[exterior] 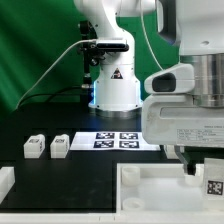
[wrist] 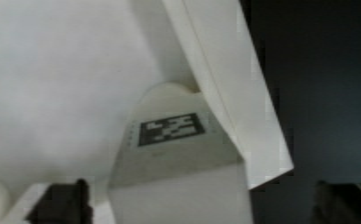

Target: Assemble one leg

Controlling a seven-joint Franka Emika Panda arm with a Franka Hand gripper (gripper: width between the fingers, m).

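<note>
My gripper point(exterior: 203, 172) is low at the exterior view's right, over the near right part of the large white panel point(exterior: 150, 188). In the wrist view the gripper point(wrist: 173, 208) is open around a white leg point(wrist: 177, 160), whose square tag faces the camera. The leg points at the panel's raised rim point(wrist: 221, 80), near a corner. The leg's tag also shows in the exterior view point(exterior: 213, 185). Two more legs point(exterior: 35, 146) point(exterior: 60, 146) stand side by side on the black table at the left.
The marker board point(exterior: 116, 139) lies mid-table in front of the robot base point(exterior: 112, 85). Another white part point(exterior: 5, 182) sits at the near left edge. The arm's hand point(exterior: 185, 110) blocks much of the right side.
</note>
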